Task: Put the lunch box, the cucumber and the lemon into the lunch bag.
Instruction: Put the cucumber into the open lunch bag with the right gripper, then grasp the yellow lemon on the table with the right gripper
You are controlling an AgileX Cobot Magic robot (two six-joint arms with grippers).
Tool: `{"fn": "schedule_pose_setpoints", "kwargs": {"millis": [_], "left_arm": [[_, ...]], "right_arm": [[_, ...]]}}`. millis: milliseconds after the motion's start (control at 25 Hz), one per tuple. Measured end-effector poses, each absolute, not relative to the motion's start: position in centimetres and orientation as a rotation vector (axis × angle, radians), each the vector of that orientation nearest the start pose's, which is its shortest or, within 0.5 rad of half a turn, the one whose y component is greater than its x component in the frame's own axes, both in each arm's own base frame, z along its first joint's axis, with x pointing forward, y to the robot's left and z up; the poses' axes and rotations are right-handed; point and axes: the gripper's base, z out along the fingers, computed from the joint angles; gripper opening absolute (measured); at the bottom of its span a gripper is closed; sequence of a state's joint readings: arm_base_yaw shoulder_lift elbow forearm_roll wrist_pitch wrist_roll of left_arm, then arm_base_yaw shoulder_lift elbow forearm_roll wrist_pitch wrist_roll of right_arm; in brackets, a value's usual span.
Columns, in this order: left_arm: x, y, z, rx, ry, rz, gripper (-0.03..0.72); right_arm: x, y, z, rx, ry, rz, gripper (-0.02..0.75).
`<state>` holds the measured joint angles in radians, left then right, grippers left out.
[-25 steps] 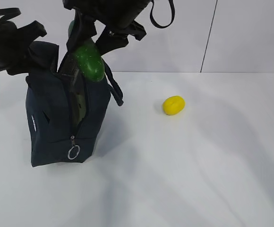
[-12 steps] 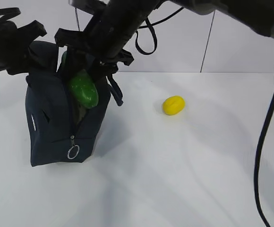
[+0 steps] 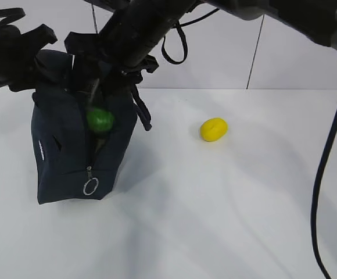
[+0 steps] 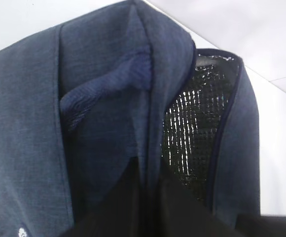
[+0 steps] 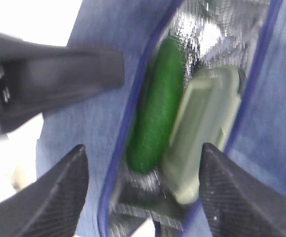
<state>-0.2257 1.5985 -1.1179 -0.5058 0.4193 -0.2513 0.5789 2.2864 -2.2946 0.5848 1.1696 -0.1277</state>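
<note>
The dark navy lunch bag (image 3: 64, 151) stands at the left of the table with its top gaping. In the right wrist view the green cucumber (image 5: 158, 103) lies inside against the silvery lining, beside the pale green lid of the lunch box (image 5: 207, 128). From outside, the cucumber (image 3: 100, 120) shows through the bag's open end slit. My right gripper (image 5: 143, 153) hovers over the opening, open, with its fingers wide of the cucumber. My left gripper (image 4: 150, 197) is shut on a fold of the lunch bag (image 4: 29, 123) at its top edge. The yellow lemon (image 3: 214, 129) lies alone on the table, right of the bag.
A silver zipper ring (image 3: 90, 186) hangs at the bag's front lower end. A loop handle (image 3: 142, 113) droops over the bag's right side. A black cable (image 3: 322, 174) runs down the right edge. The table (image 3: 215, 221) is white, with a white panelled wall behind it.
The cucumber has gone from above the bag's mouth down into the bag. My right gripper came down over the opening and its jaws widened. The left gripper and the lemon stayed put.
</note>
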Motion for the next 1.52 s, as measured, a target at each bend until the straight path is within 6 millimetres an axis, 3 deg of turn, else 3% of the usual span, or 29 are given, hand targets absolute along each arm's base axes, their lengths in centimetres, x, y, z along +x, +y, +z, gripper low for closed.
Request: {"fn": "schedule_pose_setpoints", "kwargs": {"millis": [240,400,800,880,1040,1200,1520], "left_arm": [[33.8,-9.6,26.7,-0.5,2.37,-0.691,0.003],[33.8,-9.6,26.7,-0.5,2.37,-0.691,0.003],[33.8,-9.6,26.7,-0.5,2.368,-0.691,0.003],[33.8,-9.6,26.7,-0.5,2.368,-0.691,0.003],[33.8,-9.6,26.7,-0.494,2.369,-0.685,0.003],[33.8,-9.6,26.7,-0.494,2.369,-0.685,0.003],[33.8,-9.6,26.7,-0.494,2.369,-0.685,0.003]], "right_arm": [[40.0,31.6,29.3,-0.801,2.461,0.947,0.543],[39.9,30.6,30.4,-0.879,2.481,0.839,0.547],[42.1,24.0,36.4,-0.617,2.415,0.426,0.547],[42.2,22.7,36.8,-0.564,2.429,0.394,0.547],[41.7,20.5,35.1,-0.537,2.537,0.259,0.547],[40.6,18.8,31.8,-0.574,2.666,0.058,0.547],[40.9,18.1,27.0,-0.576,2.803,-0.03,0.547]]}}
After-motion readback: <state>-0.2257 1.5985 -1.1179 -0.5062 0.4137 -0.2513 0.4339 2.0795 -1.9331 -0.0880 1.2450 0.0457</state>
